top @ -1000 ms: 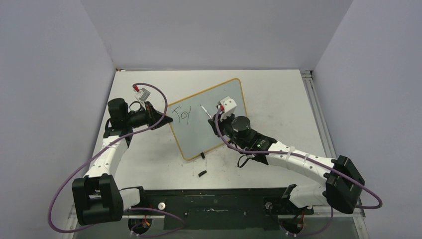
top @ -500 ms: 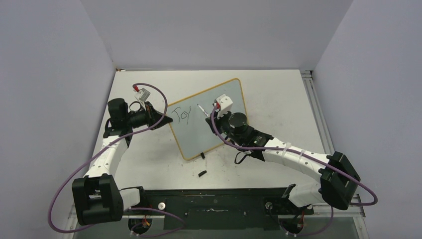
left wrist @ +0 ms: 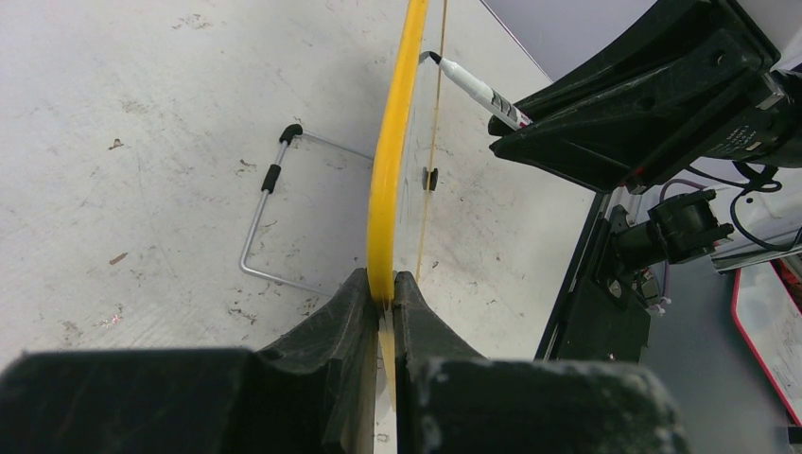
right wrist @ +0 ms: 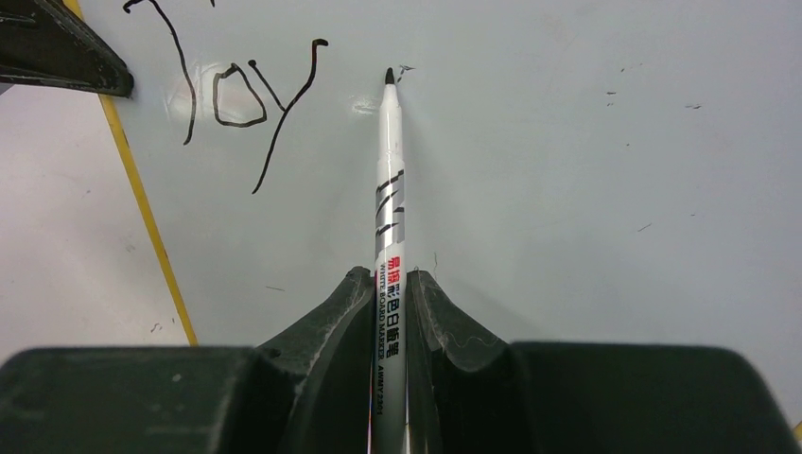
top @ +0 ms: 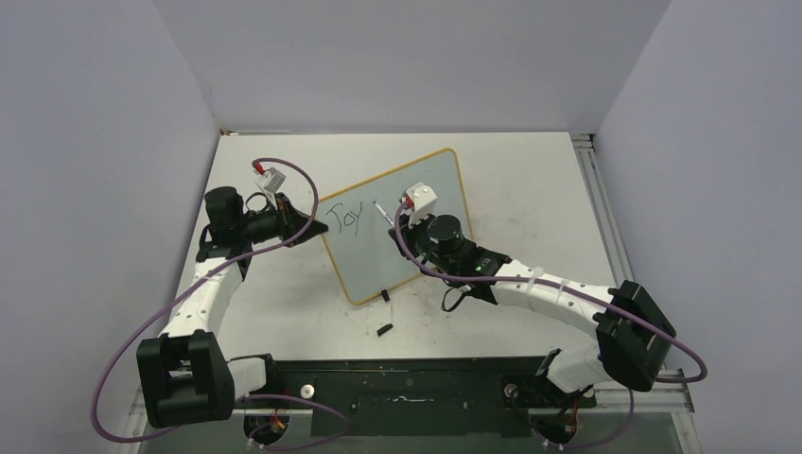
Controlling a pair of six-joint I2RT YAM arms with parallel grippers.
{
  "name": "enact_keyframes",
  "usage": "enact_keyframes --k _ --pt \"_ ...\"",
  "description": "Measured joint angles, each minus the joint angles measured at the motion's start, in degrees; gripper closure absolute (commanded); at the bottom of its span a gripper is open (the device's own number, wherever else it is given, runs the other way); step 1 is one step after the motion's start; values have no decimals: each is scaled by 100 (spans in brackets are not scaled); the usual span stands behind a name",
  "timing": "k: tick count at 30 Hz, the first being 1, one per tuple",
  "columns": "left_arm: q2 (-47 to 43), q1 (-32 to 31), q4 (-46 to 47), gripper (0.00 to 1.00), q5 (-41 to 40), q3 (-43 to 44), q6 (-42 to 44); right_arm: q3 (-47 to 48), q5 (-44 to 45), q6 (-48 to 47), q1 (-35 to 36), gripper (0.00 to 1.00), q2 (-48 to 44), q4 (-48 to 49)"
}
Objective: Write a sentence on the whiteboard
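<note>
The whiteboard (top: pixel 374 257), a small glossy pale grey-white board with a thin yellow-orange frame, stands propped at the middle of the top view. Low in the left wrist view, the left gripper (left wrist: pixel 381 284) pinches the frame edge, probably to steady it against writing pressure. The right gripper (right wrist: pixel 388 279) clamps a slim white marker (right wrist: pixel 389 180), its tip at or just off the surface, right of the black handwritten sentence (right wrist: pixel 241 95), so far only "Joy". Bare board lies open to the right and below.
</note>
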Motion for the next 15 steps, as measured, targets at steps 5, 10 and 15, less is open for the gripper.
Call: enact_keyframes --k 5,10,15 --pt "0 0 0 100 0 0 2 -9 2 66 0 95 22 2" --pt "0 0 -2 100 0 0 2 -153 0 166 2 95 17 2" --pt "0 0 0 100 0 0 2 -337 -2 214 20 95 17 -63"
